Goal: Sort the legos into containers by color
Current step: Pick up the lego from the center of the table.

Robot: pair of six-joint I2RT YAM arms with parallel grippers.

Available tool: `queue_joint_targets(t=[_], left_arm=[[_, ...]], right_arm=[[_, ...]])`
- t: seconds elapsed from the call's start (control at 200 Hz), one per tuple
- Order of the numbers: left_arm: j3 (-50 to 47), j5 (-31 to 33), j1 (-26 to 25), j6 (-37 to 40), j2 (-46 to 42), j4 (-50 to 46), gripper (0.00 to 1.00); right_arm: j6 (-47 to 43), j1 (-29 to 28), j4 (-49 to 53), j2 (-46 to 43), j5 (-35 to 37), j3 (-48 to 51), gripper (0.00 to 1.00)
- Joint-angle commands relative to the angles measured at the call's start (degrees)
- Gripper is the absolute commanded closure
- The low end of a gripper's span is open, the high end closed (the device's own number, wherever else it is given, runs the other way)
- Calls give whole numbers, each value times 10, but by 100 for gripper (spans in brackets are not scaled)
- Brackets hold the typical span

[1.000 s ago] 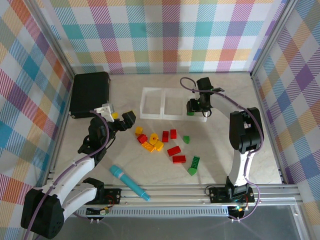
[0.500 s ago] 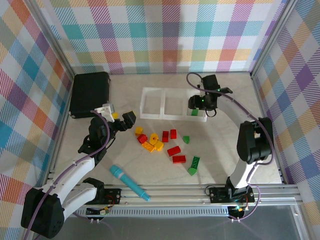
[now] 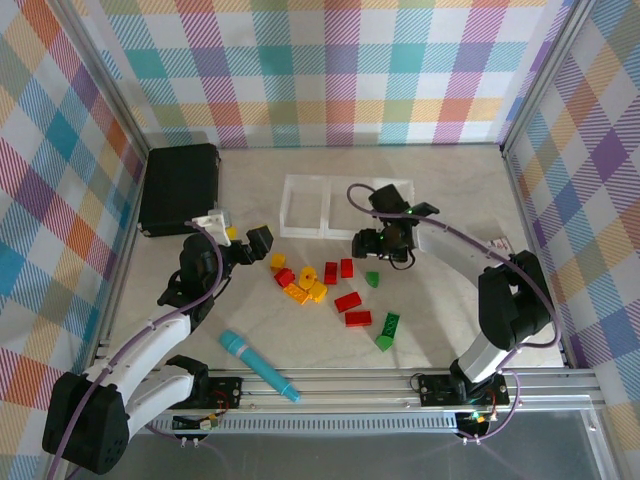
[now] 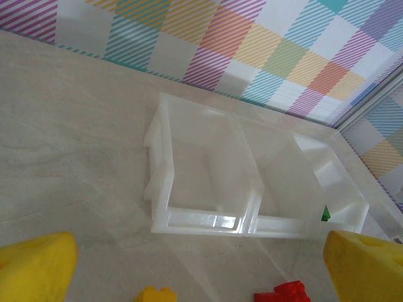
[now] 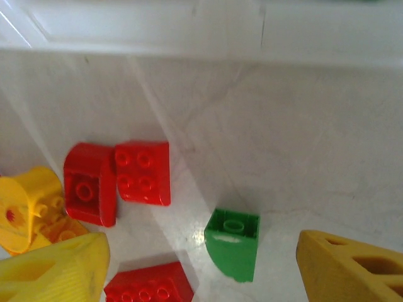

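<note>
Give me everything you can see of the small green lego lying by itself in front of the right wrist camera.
The green lego is a small, glossy plastic piece with a round tube inside its hollow underside. One end is squared and the other rounded. It lies with its underside showing on the pale marbled table, on the near side of the tray, touching no other brick. Two red bricks lie apart from it to the left in the wrist view. The right gripper hangs close by with its jaws apart, not gripping it.

Legos (image 3: 347, 301): yellow, red and green bricks, scattered loose on the worktop (image 3: 440, 320).
Containers (image 3: 303, 236): clear three-compartment tray, flat, just behind them.
</note>
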State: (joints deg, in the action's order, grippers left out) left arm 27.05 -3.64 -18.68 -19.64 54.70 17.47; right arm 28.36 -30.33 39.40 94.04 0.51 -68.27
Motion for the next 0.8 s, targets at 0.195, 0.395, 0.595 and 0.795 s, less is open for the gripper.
queue_joint_targets(t=[0.195,0.395,0.595,0.795], left_arm=[[-20,-10,-3,19,-15,5,0],[-16,-7,-4,21,-11,0,0],[-13,-9,-4,19,3,9,0],[-7,-16,-4,18,16,11,0]], right_arm=[[47,-35,36,38,56,16,22],[42,-37,36,64,56,20,28],[39,-39,23,85,50,23,32],[32,-40,19,98,50,17,42]])
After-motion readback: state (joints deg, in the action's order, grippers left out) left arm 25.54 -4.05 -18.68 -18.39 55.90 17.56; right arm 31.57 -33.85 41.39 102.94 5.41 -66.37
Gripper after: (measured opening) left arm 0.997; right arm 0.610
